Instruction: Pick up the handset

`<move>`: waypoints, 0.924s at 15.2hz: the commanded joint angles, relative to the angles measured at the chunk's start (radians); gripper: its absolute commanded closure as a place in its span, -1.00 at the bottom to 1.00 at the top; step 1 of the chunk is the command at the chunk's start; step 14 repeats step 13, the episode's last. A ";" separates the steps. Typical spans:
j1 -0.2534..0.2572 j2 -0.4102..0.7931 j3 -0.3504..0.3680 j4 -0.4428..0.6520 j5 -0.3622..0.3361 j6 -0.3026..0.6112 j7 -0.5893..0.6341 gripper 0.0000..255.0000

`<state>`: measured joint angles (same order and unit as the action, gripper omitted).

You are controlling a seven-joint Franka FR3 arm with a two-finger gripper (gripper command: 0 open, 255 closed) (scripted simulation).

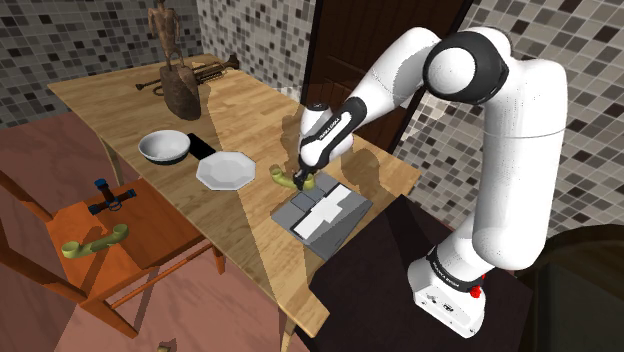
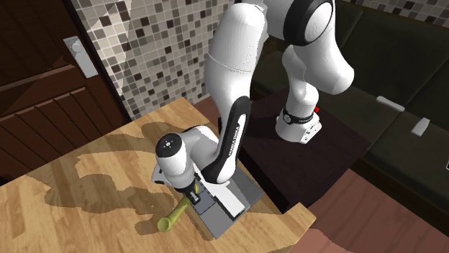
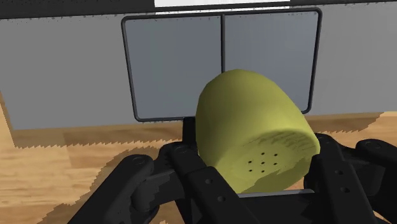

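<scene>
An olive-green handset [image 1: 281, 178] lies on the wooden table [image 1: 240, 100], beside a grey laptop. My black gripper [image 1: 300, 180] reaches down onto the handset's end nearest the laptop. In the second exterior view the handset [image 2: 175, 215] slants from the gripper [image 2: 194, 192] down to the tabletop, next to the laptop [image 2: 230, 207]. The wrist view has the handset's round perforated end cup [image 3: 254, 127] clasped between my fingers [image 3: 191, 175], with the laptop's grey panels [image 3: 172, 70] behind it. The gripper [image 3: 261, 184] is shut on the handset.
A white plate [image 1: 227, 170] and a white bowl [image 1: 165, 147] sit just beyond the handset. A dark statue [image 1: 178, 75] and a brass trumpet [image 1: 205, 72] stand further back. An orange chair [image 1: 110, 255] beside the table carries a second olive handset [image 1: 95, 240].
</scene>
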<state>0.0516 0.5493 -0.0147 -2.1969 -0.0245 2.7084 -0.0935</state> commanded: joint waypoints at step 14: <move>0.000 -0.154 0.001 -0.031 0.001 -0.123 -0.003 1.00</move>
